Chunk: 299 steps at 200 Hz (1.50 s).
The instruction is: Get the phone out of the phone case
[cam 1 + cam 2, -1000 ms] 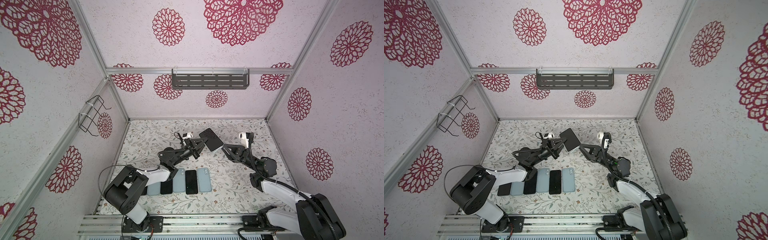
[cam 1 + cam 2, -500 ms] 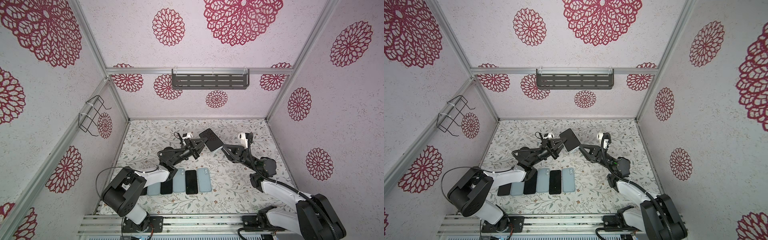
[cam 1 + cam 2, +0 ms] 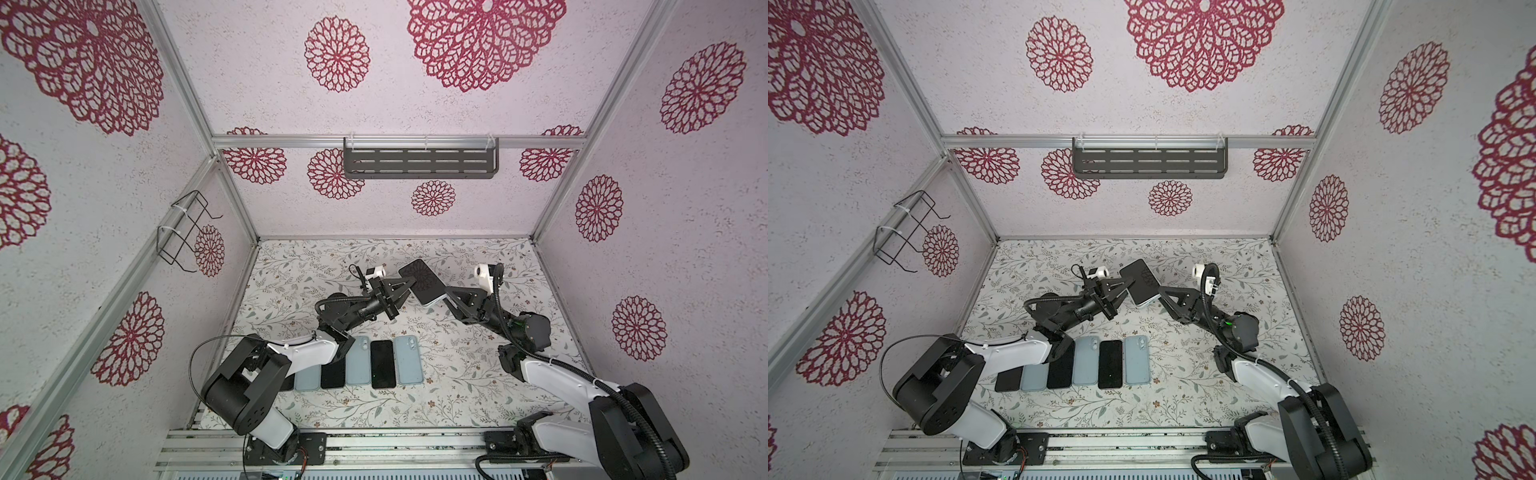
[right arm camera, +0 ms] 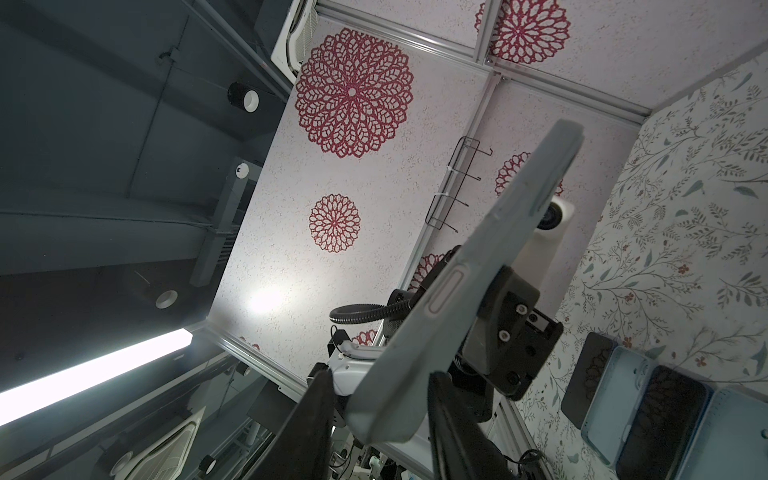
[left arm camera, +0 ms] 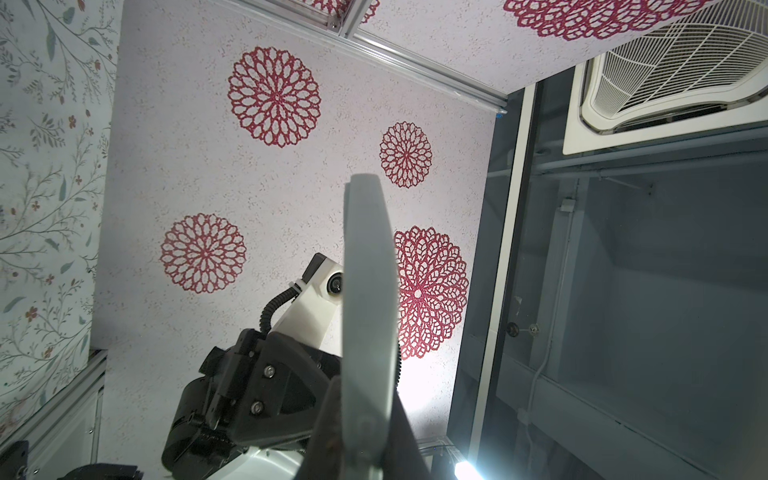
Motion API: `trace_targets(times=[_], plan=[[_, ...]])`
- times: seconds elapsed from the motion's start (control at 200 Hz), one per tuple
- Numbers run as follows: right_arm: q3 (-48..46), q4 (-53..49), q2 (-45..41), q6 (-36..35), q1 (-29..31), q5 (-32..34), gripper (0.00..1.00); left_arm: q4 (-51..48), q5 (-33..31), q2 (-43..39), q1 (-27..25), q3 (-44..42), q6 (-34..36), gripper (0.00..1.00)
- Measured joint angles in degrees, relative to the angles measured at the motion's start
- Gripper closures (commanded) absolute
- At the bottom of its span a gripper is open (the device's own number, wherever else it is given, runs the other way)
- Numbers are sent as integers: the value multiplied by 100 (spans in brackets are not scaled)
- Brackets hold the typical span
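The phone (image 3: 420,279) (image 3: 1139,281) hangs tilted above the table's far middle, dark screen up, still seated in its pale grey-blue phone case (image 5: 368,291) (image 4: 469,291). My left gripper (image 3: 409,287) (image 3: 1128,287) (image 5: 365,399) is shut on the case's left long edge. The right gripper (image 3: 444,297) (image 3: 1160,293) (image 4: 378,376) is open and straddles the case's lower right corner. One of its fingers (image 4: 320,399) stands off the case with a gap, and the other lies close against it.
A row of several phones and light blue cases (image 3: 361,361) (image 3: 1111,363) lies flat on the floral table below my arms. A black slotted shelf (image 3: 419,163) hangs on the back wall and a wire rack (image 3: 187,232) on the left wall.
The right gripper has crept a little left, closing in on the case's lower right corner. The left gripper and the phone have stayed in place.
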Motion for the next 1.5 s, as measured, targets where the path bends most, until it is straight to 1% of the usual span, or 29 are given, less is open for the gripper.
trace_targets(times=[0.085, 0.2, 0.26, 0.37, 0.41, 0.44, 0.681, 0.766, 0.941, 1.151, 1.276, 1.371, 1.496], plan=[[0, -13, 0, 0, 0, -2, 61, -79, 2, -2, 0, 0, 0, 100], [0, -98, 0, 15, 0, -24, 70, -136, 0, -9, 0, 0, 0, 100], [0, -120, 0, 26, 0, -35, 77, -153, -4, -31, 7, 0, 11, 100], [0, -170, 2, 125, -15, -35, 94, -168, -24, -63, 55, 0, 151, 100], [-2, -190, 2, 164, -20, -42, 98, -177, -37, -68, 70, 0, 219, 100], [-2, -205, 9, 199, -26, -42, 99, -179, -37, -68, 81, 0, 260, 100], [-31, 317, 341, 387, -35, 26, 97, -210, -101, -68, 85, 0, 348, 100], [-20, 420, 415, 409, -35, 35, 94, -229, -140, -68, 85, 0, 356, 100], [127, 411, 385, 400, -35, 26, 87, -74, -223, -68, 63, 42, 354, 100], [273, 555, 157, 240, -37, 153, 81, 85, -238, -68, -50, 350, 321, 100], [374, 664, 111, 116, -37, 208, 81, 205, -282, -63, -111, 437, 232, 100], [450, 678, 111, 87, -33, 225, 78, 299, -339, -52, -138, 457, 188, 100], [479, 691, 116, 83, -31, 321, 77, 402, -402, -4, -162, 479, 129, 100]])
